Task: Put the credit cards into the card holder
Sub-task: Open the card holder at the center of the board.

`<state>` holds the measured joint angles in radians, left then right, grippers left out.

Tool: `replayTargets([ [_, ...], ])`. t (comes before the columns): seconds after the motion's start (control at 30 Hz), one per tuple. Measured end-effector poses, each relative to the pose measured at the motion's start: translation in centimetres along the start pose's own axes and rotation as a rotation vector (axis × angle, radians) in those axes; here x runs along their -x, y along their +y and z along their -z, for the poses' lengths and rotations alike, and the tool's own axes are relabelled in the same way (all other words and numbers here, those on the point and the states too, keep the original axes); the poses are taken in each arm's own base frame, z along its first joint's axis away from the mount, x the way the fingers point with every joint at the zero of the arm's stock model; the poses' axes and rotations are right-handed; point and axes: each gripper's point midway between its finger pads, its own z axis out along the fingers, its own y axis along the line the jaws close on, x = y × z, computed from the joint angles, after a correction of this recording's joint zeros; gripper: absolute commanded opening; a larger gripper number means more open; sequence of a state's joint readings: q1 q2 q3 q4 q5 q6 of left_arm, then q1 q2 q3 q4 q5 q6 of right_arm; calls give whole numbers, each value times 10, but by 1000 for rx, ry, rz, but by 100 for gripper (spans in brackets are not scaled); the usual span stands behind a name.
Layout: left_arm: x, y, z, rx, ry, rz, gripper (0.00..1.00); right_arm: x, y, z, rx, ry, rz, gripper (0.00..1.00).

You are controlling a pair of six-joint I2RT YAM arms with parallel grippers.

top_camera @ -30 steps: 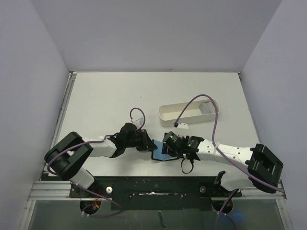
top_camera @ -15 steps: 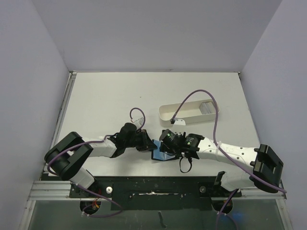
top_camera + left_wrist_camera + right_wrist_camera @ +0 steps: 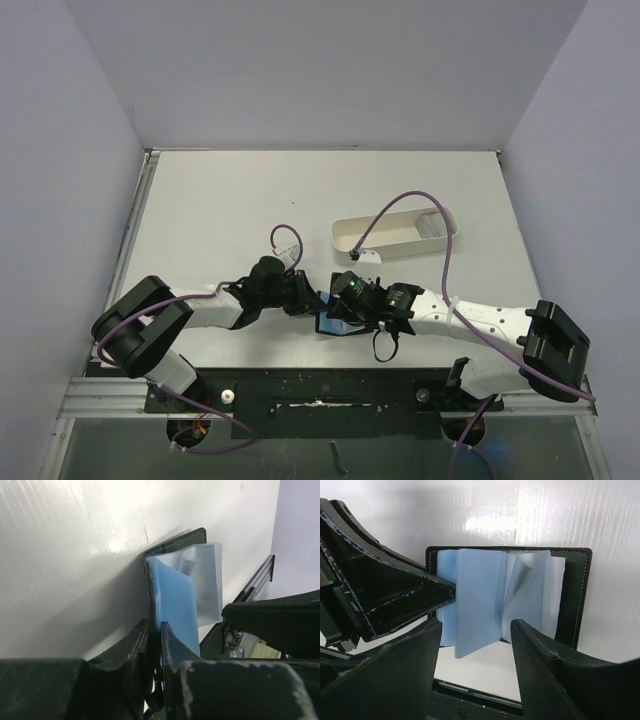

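Left arm (image 3: 205, 312), right arm (image 3: 480, 320): white shells, black joints, black boxy housings (image 3: 140, 325) at 8 and 4 o'clock. Purple cables (image 3: 410, 197). Left gripper (image 3: 154, 627) scuffed black.

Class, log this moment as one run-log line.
left pincer: shut on card holder | right pincer: open, astride blue pockets | card holder: open

A white table (image 3: 230, 200) stood inside a three-sided booth of plain, pale lavender panels: a back wall (image 3: 330, 70), a left wall (image 3: 60, 200) and a right wall (image 3: 590, 180). A metal rail (image 3: 135, 230) ran along the table's left edge. A dark metal frame (image 3: 300, 400) crossed its near edge, with a dim greenish-grey surface (image 3: 110, 450) below (floor or shelf, it could not be told). Soft light fell evenly, and close views caught a bright glare (image 3: 112, 545) on the glossy, faintly ribbed tabletop.
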<state>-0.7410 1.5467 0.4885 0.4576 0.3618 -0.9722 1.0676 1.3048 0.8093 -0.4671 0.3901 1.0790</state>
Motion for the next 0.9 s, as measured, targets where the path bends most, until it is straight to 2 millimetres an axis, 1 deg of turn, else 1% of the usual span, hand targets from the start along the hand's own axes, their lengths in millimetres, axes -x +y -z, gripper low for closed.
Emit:
replayTargets([
  [0.1, 1, -1, 0, -1, -4, -1, 7, -3, 2, -3, 5, 11, 0, 53],
  [0.2, 1, 0, 0, 1, -5, -1, 7, -4, 2, -7, 3, 18, -2, 48],
  [0.37, 1, 0, 0, 3, -7, -1, 7, -5, 1, -8, 1, 19, -3, 37],
  [0.47, 1, 0, 0, 3, -7, -1, 7, -5, 0, -8, 0, 19, -5, 34],
  [0.53, 1, 0, 0, 3, -7, -1, 7, -5, 0, -8, -1, 20, -4, 34],
  [0.77, 1, 0, 0, 4, -7, -1, 7, -8, -3, -10, -6, 24, -2, 41],
  [0.9, 1, 1, 0, 4, -7, -1, 7, -7, 0, -10, 7, 22, -7, 43],
])
